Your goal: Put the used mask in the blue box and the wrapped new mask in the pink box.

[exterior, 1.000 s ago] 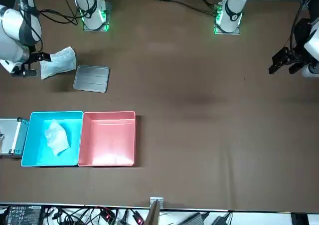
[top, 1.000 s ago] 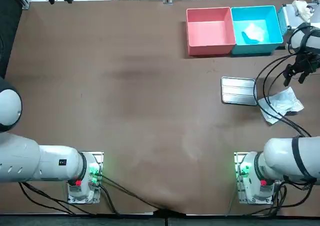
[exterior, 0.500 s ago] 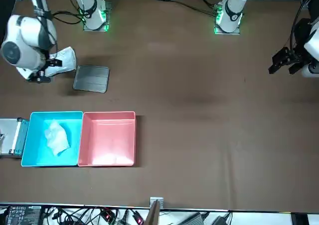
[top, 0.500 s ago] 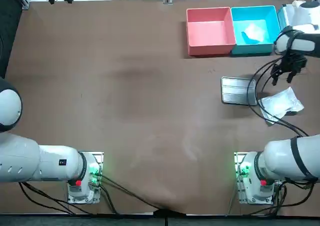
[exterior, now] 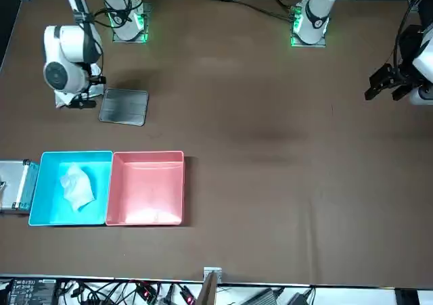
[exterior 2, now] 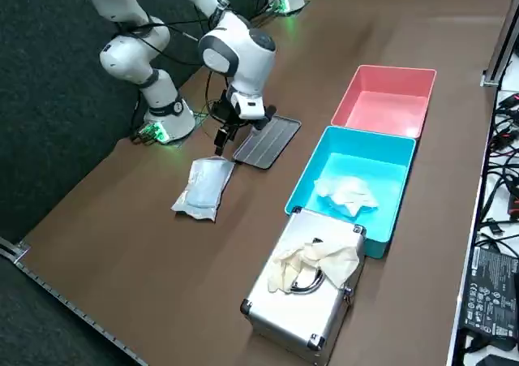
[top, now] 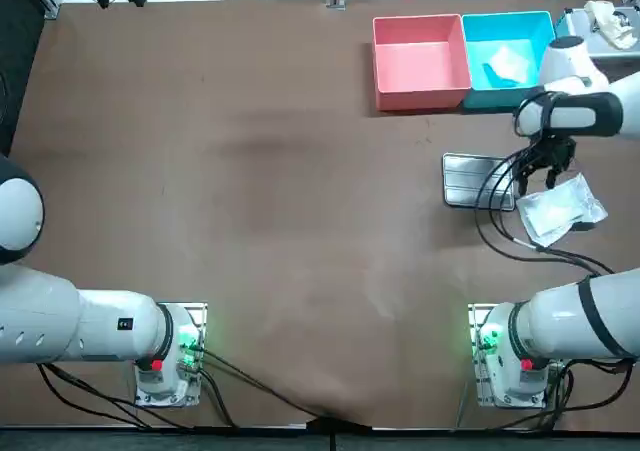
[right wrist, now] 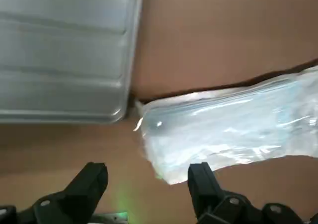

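Lying flat on the table (top: 250, 221) nearest the robot's side, the wrapped new mask (top: 560, 209) rests in its clear wrapper. Seen from overhead, the right gripper (top: 535, 178) hangs at the mask's 10 o'clock, over the wrapper's end, its fingers (right wrist: 94, 182) spread wide and holding nothing. A ribbed metal tray (top: 477, 181) lies at the gripper's 9 o'clock. Farther off, at 12 o'clock, the blue box (top: 510, 96) holds the used mask (top: 508, 64). The pink box (top: 420, 96) touches the blue box's 9 o'clock side.
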